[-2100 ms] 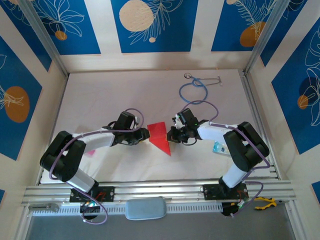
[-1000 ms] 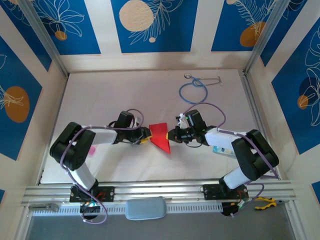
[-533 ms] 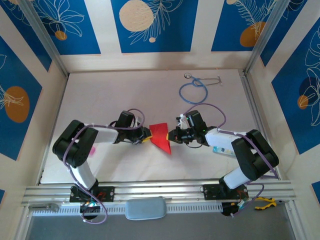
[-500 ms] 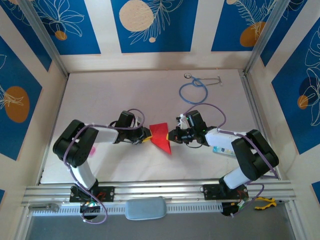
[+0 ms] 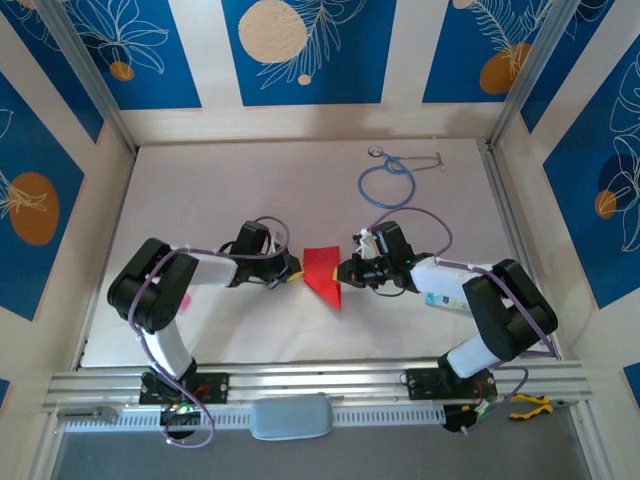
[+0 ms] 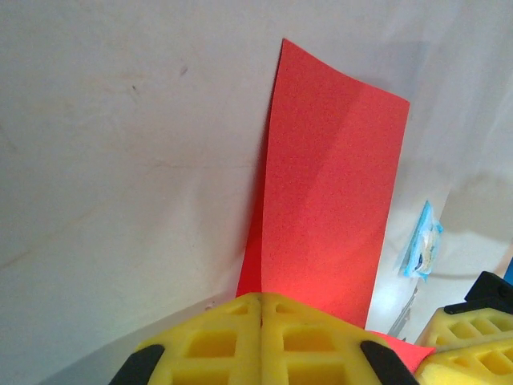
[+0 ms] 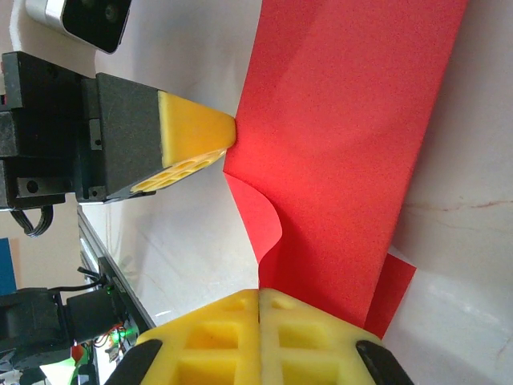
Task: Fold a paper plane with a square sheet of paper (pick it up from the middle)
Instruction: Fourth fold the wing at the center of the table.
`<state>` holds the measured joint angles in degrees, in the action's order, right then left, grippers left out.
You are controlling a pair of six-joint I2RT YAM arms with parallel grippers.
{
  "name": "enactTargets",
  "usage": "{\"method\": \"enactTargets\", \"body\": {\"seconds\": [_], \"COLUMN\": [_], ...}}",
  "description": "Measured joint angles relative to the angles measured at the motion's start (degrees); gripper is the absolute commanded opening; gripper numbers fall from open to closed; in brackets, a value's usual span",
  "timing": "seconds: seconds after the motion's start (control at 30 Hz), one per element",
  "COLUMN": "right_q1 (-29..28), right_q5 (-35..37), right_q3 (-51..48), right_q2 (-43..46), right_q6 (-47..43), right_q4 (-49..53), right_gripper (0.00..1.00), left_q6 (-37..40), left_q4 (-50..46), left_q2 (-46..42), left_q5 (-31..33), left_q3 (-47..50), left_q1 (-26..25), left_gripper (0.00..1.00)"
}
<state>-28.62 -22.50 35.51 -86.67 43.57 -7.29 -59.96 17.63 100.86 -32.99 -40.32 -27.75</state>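
From above, your paper point(image 5: 322, 272) lies mid-table, folded, its point toward the near edge. The left gripper point(image 5: 294, 271) meets its left edge and the right gripper point(image 5: 343, 271) its right edge, so both sides are boxed in. You have open table point(image 5: 220, 190) beyond it toward the far wall. The stethoscope point(image 5: 388, 182) lies well apart at far right, and a blue packet point(image 5: 437, 297) sits just beside the right arm.

On your left wrist camera, the yellow pads point(image 6: 216, 341) are pressed together with no gap, and the paper's near edge runs in at their tips: clamped on the paper. The sheet stretches away with a slanting crease, with bare table to its left.

On your right wrist camera, the pads point(image 7: 304, 341) are likewise closed tight on the paper's edge. A loose corner of it curls up just beside them. Across the sheet, the left gripper's yellow tip touches the opposite edge.
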Motion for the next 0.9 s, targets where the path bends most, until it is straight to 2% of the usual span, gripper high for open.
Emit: {"method": "enactTargets", "body": {"seconds": [0.13,0.3,0.43,0.67,0.77,0.9], "right_q1": [0.0,0.0,-0.02,-2.64,-6.95,-16.7], "right_q5": [0.46,3.32,6.78,12.68,17.35,28.7], "right_q3": [0.0,0.0,0.0,0.15,0.15,-0.52], "right_q2": [0.0,1.01,4.87,9.44,9.44,9.44], "right_q6": [-0.09,-1.6,-2.69,-4.96,-7.1,-13.4], "right_q4": [0.48,4.04,7.37,9.97,9.88,5.44], "right_gripper": [0.08,0.3,0.41,0.43,0.43,0.45], "left_q6": [-0.13,-1.55,-3.21,-7.78,-9.31,-11.39], "left_q4": [0.44,2.12,3.85,7.61,8.57,8.66], "left_q2": [0.0,-1.01,-3.76,-9.29,-10.93,-13.22], "left_q5": [0.02,0.96,2.91,8.15,10.34,13.29], "left_q3": [0.13,1.75,3.72,7.69,8.94,10.64], "left_q1": [0.0,0.0,0.0,-0.02,-0.04,-0.37], "left_gripper": [0.0,0.0,0.0,0.0,0.0,0.0]}}
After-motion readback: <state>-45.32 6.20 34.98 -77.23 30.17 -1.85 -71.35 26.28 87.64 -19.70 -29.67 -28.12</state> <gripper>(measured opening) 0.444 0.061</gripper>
